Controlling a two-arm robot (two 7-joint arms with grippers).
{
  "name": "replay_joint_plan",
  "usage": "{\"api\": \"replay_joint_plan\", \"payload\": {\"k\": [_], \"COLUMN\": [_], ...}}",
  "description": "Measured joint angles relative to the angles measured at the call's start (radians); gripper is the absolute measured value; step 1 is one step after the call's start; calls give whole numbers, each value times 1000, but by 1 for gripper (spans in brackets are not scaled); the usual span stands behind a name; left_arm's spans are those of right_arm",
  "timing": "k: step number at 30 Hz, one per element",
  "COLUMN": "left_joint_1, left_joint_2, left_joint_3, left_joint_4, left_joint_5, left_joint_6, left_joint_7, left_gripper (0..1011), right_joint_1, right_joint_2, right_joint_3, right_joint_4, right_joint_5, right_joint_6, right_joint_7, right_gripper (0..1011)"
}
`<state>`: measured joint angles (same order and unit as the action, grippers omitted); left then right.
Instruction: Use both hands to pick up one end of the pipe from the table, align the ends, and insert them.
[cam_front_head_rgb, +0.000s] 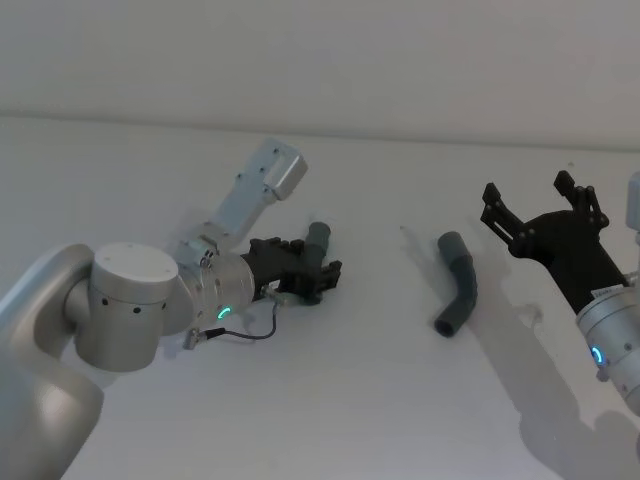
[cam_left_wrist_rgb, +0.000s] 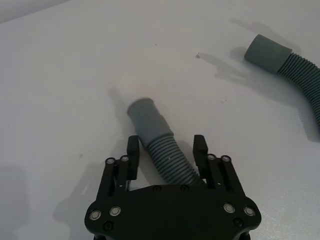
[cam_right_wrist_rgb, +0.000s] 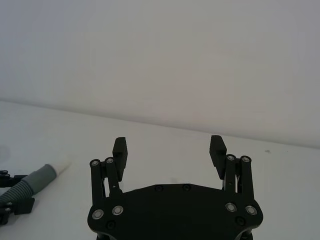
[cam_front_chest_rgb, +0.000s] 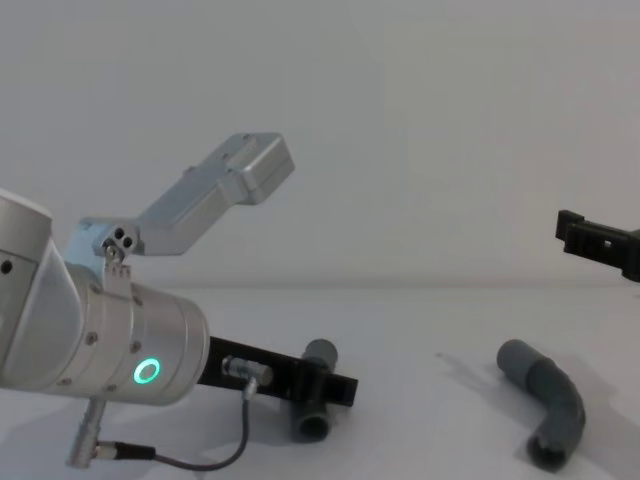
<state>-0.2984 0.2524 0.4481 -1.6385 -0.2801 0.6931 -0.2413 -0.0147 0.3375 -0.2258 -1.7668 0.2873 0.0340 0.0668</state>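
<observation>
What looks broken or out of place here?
Nothing looks broken or spilled. The two pieces are simply unjoined: the open left hand straddles one hose piece, and the other hose piece lies on the table near the open right hand.

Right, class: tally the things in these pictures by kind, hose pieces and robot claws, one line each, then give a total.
Hose pieces: 2 (left hose piece, right hose piece)
Claws: 2 (left claw, right claw)
Total: 4

Left hand (cam_left_wrist_rgb: 166, 149) astride one pipe piece (cam_left_wrist_rgb: 150, 125) on table (cam_front_head_rgb: 350, 400), other piece (cam_front_head_rgb: 460, 285) to right
</observation>
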Motion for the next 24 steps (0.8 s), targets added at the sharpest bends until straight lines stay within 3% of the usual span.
{"api": "replay_joint_plan", "payload": {"k": [10,24], "left_joint_1": [-1,-1], "left_joint_2": [-3,-4], "left_joint_3": [0,0], "left_joint_4": [2,3], "left_joint_5": [0,0], "left_joint_6": [4,5], "left_joint_7": [0,0], "left_gripper": [387,351], "right_joint_1": [0,0], "right_joint_2": [0,0], "right_joint_3": [0,0], "right_joint_4": [0,0], "right_joint_5": [0,0], "right_joint_6": [0,1], "right_joint_7": [0,0], "right_gripper": [1002,1002]}}
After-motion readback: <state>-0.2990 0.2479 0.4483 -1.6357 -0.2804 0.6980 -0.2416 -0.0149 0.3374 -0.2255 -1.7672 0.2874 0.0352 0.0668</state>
